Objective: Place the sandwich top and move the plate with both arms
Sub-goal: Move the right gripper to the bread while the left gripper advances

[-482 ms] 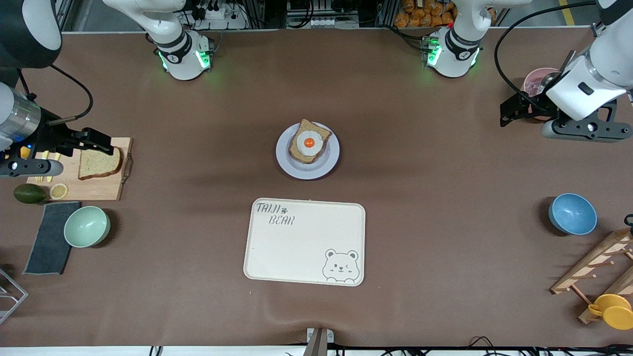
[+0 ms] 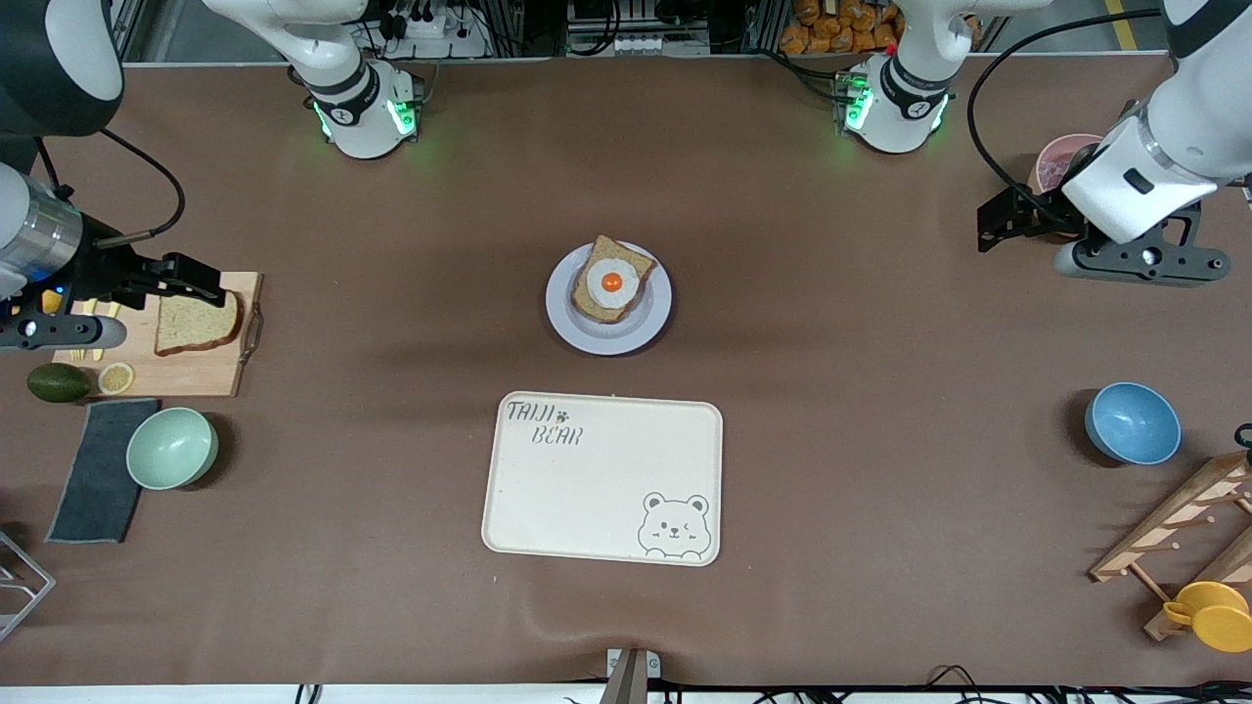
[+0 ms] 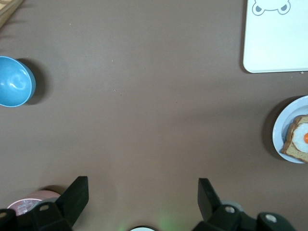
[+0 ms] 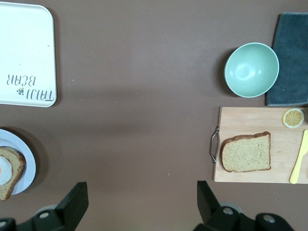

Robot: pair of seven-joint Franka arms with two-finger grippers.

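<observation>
Bare surface [image 2: 831, 323] rings the plate [image 2: 657, 318], with the bear tray [image 2: 597, 489] just nearer the front camera. The sandwich top [image 2: 196, 323] lies uncovered on the cutting board [image 2: 186, 376], hemmed by a green bowl [image 2: 172, 448], lemon slice [image 2: 116, 377] and avocado [image 2: 57, 382]. The open right tool [image 2: 210, 284] hangs over the board's edge; the open left tool [image 2: 998, 223] is over the pink cup [image 2: 1061, 161].

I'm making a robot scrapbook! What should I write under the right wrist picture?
Open right claw over the table, plain bread slice waiting on the cutting board.
</observation>
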